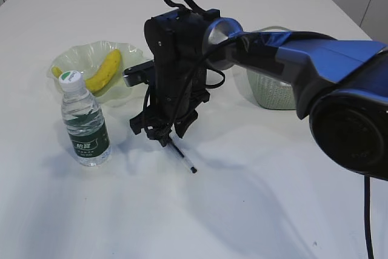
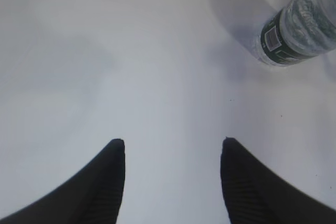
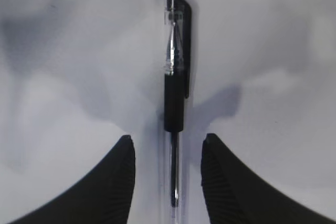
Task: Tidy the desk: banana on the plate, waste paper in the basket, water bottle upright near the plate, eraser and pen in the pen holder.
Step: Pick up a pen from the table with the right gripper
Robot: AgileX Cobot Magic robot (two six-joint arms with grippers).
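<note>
Blue-shelled right arm (image 1: pixel 315 65) with black joints and silver collar — black cables looping to its ribbed-fingered black end effector (image 1: pixel 167 128).

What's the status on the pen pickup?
Right claw open, astride pen, not yet closed. Left claw open, idle over desk. Banana plated, water bottle upright. Nothing blocking.

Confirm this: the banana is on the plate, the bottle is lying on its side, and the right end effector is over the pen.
One error: the bottle stands upright beside the plate, as the exterior view shows. The banana is on the plate, and the right end effector is over the pen.
</note>
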